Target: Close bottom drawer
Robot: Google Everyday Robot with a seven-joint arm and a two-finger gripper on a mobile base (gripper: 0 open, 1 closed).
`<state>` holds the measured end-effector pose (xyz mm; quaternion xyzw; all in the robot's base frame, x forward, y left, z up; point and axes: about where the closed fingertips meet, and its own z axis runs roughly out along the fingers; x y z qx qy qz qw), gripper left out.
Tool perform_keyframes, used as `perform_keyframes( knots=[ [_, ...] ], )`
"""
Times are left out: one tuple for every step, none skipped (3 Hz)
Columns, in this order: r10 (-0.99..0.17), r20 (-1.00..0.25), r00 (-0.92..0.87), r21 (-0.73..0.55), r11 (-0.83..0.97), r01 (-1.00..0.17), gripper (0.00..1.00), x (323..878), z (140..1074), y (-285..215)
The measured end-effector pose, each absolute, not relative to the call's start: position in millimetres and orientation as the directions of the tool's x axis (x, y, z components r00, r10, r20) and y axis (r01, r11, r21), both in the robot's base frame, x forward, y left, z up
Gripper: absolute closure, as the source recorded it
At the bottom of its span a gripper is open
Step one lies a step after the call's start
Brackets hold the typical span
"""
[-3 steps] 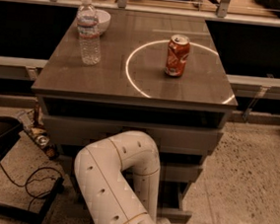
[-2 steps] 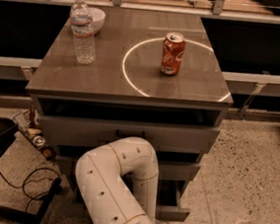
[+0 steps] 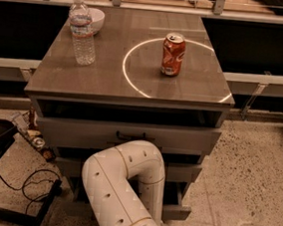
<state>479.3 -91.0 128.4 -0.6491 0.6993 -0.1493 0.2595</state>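
Observation:
The grey-brown cabinet (image 3: 129,84) stands in the middle of the camera view. Its top drawer (image 3: 79,131) carries a black handle. The middle drawer (image 3: 183,173) shows below it. The bottom drawer (image 3: 177,212) shows only as a strip of its front at the lower right and sticks out a little past the drawers above. My white arm (image 3: 124,183) bends in front of the lower drawers and covers most of them. My gripper is hidden behind this arm, low in front of the cabinet.
On the cabinet top stand a water bottle (image 3: 83,29), a white bowl (image 3: 96,19) and an orange soda can (image 3: 173,54) inside a white ring. Black cables (image 3: 29,184) and small clutter lie on the floor at left. Speckled floor (image 3: 254,186) lies at right.
The whole scene has drifted slightly left in the view. The arm's bend stays in front of the lower drawers.

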Motion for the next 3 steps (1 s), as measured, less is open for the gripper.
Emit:
perform_keyframes(
  knots=[
    [-0.983, -0.182, -0.017, -0.586, 0.123, -0.801, 1.00, 484.7, 135.9, -97.2],
    [-0.975, -0.224, -0.002, -0.621, 0.144, -0.771, 1.00, 491.3, 142.5, -103.9],
    [-0.973, -0.230, 0.001, -0.625, 0.147, -0.767, 1.00, 493.0, 141.4, -101.7]
  ],
)
